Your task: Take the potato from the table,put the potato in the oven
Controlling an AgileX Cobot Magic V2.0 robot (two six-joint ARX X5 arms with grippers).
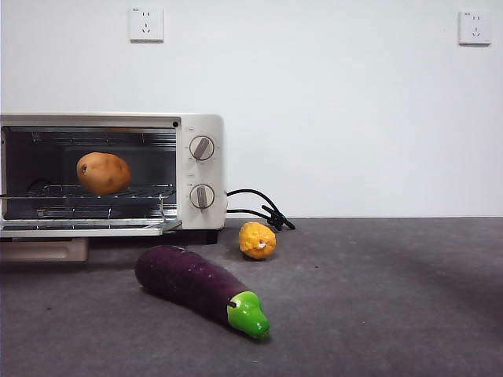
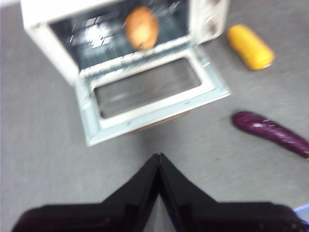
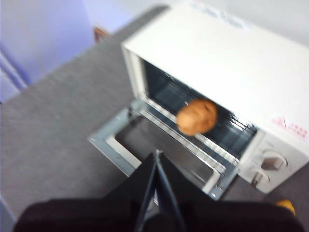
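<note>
- The potato (image 1: 103,173) is seen inside the oven (image 1: 200,169), resting on the wire rack (image 1: 110,191) near the middle of the cavity in the front view; no gripper touches it.
- The oven door (image 1: 86,228) is let down flat, level with the base of the oven, and the cavity is left open to view.
- Two round knobs (image 1: 202,148) are set one above the other on the cream panel to the right of the cavity, and a black cord (image 1: 259,208) trails from the oven's side across the table (image 1: 377,298).
- A small bumpy yellow fruit (image 1: 257,240) is placed on the table just beside the cord's end, near the oven's right corner.
- A long purple eggplant (image 1: 196,287) with a green stem end is laid in front of the oven, its stem pointed away from the door; it is apart from the yellow fruit.
- The left gripper (image 2: 158,159) is held above bare table in front of the lowered door, its two black jaws pressed together at the tips with nothing between them.
- The right gripper (image 3: 157,157) is held above the lowered door, its jaws likewise closed to a narrow point and carrying nothing.
- Both wrist views are blurred; in each the potato is made out on the rack, well apart from the jaws.
- Neither arm is visible in the front view.
- Two wall sockets (image 1: 146,23) are mounted high on the white wall behind.
</note>
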